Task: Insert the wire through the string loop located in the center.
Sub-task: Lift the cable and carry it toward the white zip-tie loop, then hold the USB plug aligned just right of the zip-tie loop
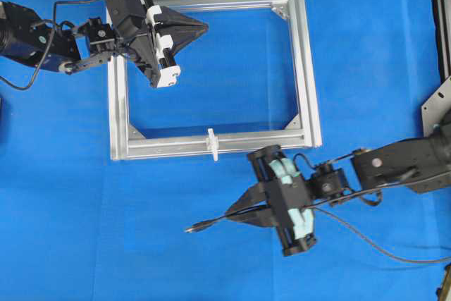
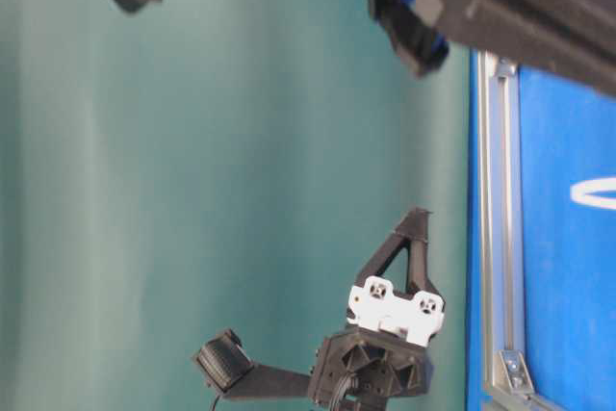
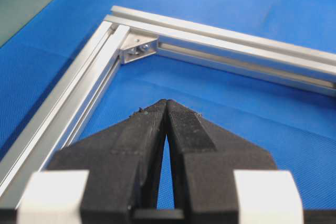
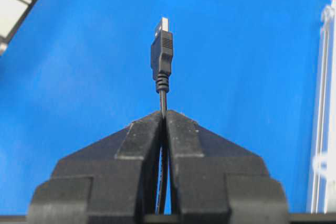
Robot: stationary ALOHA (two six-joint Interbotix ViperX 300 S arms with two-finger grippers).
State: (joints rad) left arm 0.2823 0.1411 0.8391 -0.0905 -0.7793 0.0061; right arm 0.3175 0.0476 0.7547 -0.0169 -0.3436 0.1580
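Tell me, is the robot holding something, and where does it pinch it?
The right pincer is shut on the wire, pinching the thin cable just behind its plug. The left pincer is shut with nothing in it.

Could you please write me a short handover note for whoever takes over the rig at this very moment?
Left gripper: shut on nothing, over the upper left part of the frame.
Right gripper: shut on the wire just behind its plug, which sticks out past the fingertips. It sits on the near side of the frame, outside it.
String loop: on the middle of the frame's near bar, untouched.
Done: wire picked up.
Left: line the plug up with the loop and pass the wire through.
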